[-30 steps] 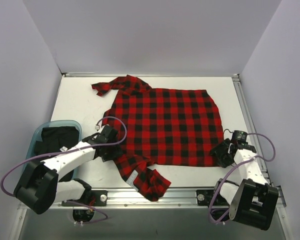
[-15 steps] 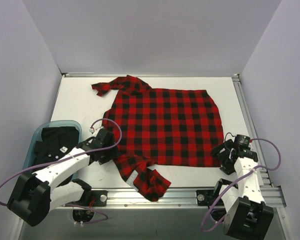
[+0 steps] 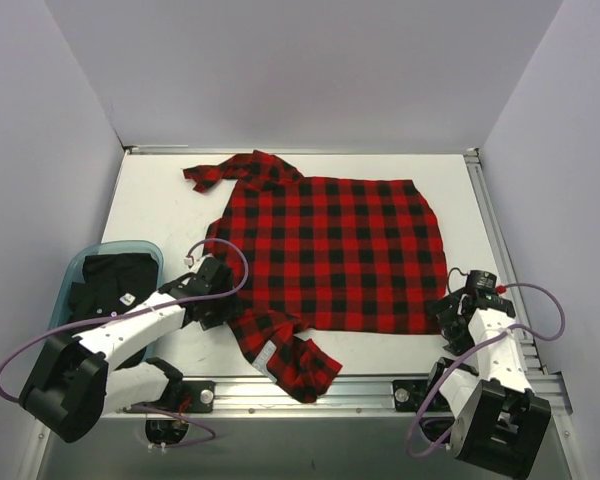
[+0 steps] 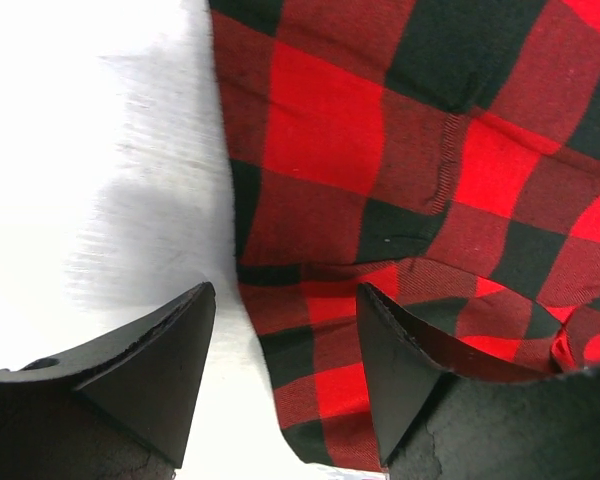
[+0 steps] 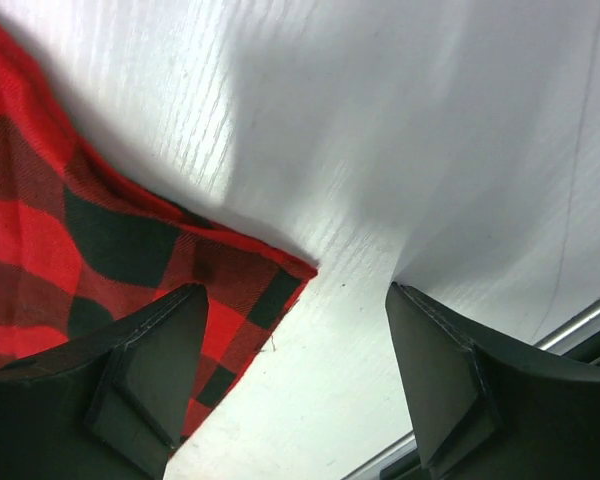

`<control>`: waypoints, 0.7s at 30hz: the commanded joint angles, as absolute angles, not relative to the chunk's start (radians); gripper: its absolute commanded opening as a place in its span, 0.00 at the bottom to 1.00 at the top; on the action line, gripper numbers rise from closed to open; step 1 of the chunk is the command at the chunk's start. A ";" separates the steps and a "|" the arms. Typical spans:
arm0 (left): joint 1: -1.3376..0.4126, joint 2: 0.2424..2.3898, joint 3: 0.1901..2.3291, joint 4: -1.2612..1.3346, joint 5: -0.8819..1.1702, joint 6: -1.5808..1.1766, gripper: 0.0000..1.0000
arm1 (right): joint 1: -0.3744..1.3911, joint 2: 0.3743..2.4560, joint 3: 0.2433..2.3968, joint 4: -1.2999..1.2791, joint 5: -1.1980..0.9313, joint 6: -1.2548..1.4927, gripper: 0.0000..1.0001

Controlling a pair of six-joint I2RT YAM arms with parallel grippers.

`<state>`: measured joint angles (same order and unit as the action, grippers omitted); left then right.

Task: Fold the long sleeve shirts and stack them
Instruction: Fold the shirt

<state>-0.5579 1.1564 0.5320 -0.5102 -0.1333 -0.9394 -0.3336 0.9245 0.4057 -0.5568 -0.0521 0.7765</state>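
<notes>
One long sleeve shirt [image 3: 330,250], red-and-black check, lies spread flat on the white table [image 3: 170,200]. One sleeve is bunched at the near edge [image 3: 298,365]; the collar end points to the far left. My left gripper [image 3: 225,300] is open at the shirt's left edge. In the left wrist view the cloth edge [image 4: 310,380] runs between the jaws of the left gripper [image 4: 285,295], untouched. My right gripper [image 3: 448,310] is open by the near right corner. The right wrist view shows that corner [image 5: 280,275] just ahead of the right gripper [image 5: 295,290], one finger [image 5: 150,370] over the cloth.
A teal bin [image 3: 80,262] holding dark clothing sits at the left, beside my left arm. A metal rail [image 3: 360,385] runs along the near table edge and another [image 3: 495,230] along the right side. White walls close in the back and both sides.
My right arm has shifted slightly nearer beside the shirt's corner. The left gripper has nudged a little along the left edge. The shirt lies as before.
</notes>
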 commanded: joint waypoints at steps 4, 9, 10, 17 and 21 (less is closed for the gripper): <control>-0.571 1.196 0.531 -0.468 -0.112 -0.940 0.68 | -0.301 1.000 0.431 -0.611 0.055 0.822 0.70; -0.571 1.203 0.520 -0.451 -0.113 -0.934 0.67 | -0.190 1.077 0.425 -0.569 0.074 0.885 0.61; -0.571 1.203 0.517 -0.449 -0.115 -0.934 0.66 | -0.177 1.089 0.422 -0.558 0.065 0.893 0.57; -0.569 1.187 0.489 -0.448 -0.132 -0.931 0.63 | -0.175 1.089 0.414 -0.545 0.069 0.879 0.19; -0.568 1.183 0.488 -0.449 -0.146 -0.934 0.60 | -0.175 1.065 0.433 -0.555 0.072 0.858 0.01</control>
<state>-0.5640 1.1702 0.5217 -0.4408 -0.1242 -0.9382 -0.1814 1.0683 0.4538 -0.5484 0.0589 0.8536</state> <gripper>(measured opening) 0.607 0.043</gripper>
